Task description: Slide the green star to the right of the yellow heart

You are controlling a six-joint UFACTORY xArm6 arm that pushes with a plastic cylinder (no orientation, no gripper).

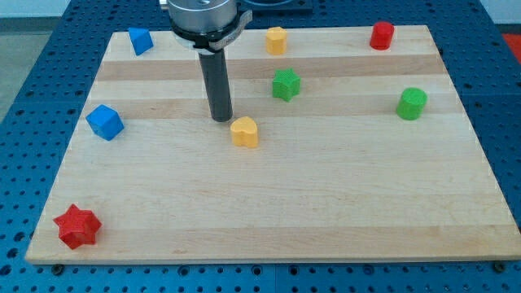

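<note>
The green star [286,85] lies on the wooden board [326,195], in the upper middle of the view. The yellow heart [244,131] lies below it and to its left, near the board's centre. My tip [221,119] rests on the board just left of and slightly above the yellow heart, close to it with a small gap. The green star is up and to the right of my tip, apart from it.
A yellow block [277,39] sits at the top middle, a red cylinder [382,35] at the top right, a green cylinder [412,103] at the right. A blue block [141,41] is at the top left, a blue cube [105,122] at the left, a red star [78,226] at the bottom left.
</note>
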